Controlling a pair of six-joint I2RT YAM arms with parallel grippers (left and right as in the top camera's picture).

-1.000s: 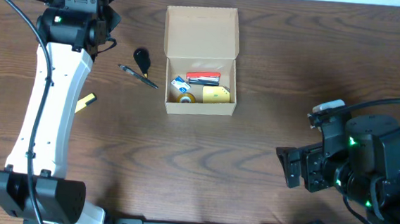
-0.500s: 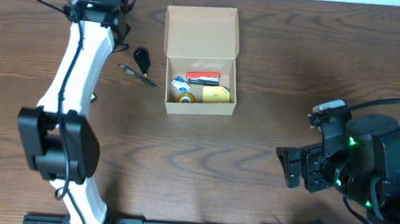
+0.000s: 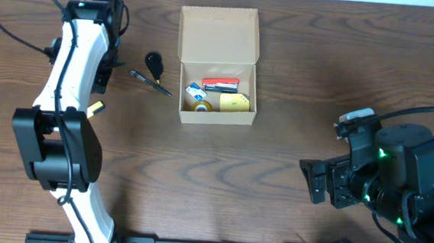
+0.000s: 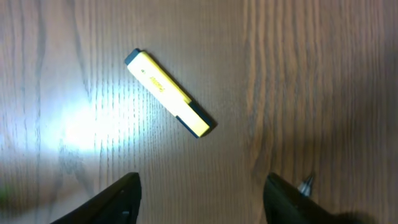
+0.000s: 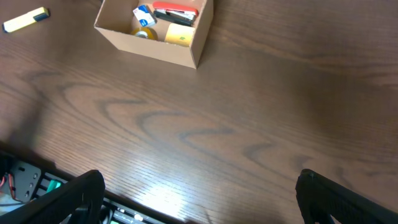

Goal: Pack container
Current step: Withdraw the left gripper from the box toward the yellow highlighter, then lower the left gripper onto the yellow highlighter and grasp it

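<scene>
Tabletop (image 4: 323, 74) beneath wide-spread, empty left tool (image 4: 202, 190)

Yellow highlighter (image 3: 95, 107) half hidden beneath left arm (image 3: 74, 59) overhead; left gripper (image 4: 201, 190) fingers cut off by frame bottom; container (image 3: 217, 118) contents too small to identify.

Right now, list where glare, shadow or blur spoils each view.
Left wrist: a bright glare patch washes out the table left of the sharp yellow highlighter; the left hand looks dark and soft. Right wrist: glare on the table's near edge, right hand blurred, container crisp. Overhead: even light, no glare.
</scene>
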